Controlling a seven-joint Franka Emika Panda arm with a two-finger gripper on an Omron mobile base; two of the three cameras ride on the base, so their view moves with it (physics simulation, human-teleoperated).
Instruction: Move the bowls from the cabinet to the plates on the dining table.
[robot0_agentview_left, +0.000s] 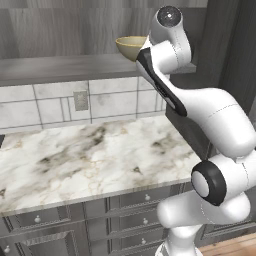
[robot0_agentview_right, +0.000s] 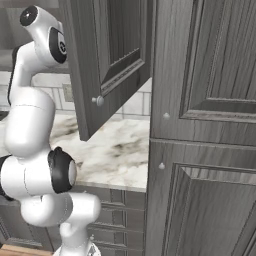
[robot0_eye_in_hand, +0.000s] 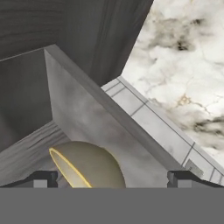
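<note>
The glossy tan bowl (robot0_agentview_left: 131, 46) sits at the right end of the open cabinet's lower shelf (robot0_agentview_left: 60, 67), right in front of my hand. In the hand view the tan bowl (robot0_eye_in_hand: 89, 166) lies between my fingertips, nearer the left fingertip (robot0_eye_in_hand: 43, 178), with its rim turned to the left. My gripper (robot0_eye_in_hand: 111, 179) is open, its tips wide apart on either side of the bowl. The cabinet's grey inner wall (robot0_eye_in_hand: 26, 87) rises behind the bowl. The cabinet door (robot0_agentview_right: 107, 60) hangs open. The dark brown bowl, the plates and the dining table are out of view.
A marble worktop (robot0_agentview_left: 90, 155) runs below the cabinet, over grey drawers (robot0_agentview_left: 145, 197). The tiled wall holds an outlet (robot0_agentview_left: 80, 100). A tall grey cupboard (robot0_agentview_right: 200, 125) stands close on the right, and the open door juts out beside my arm.
</note>
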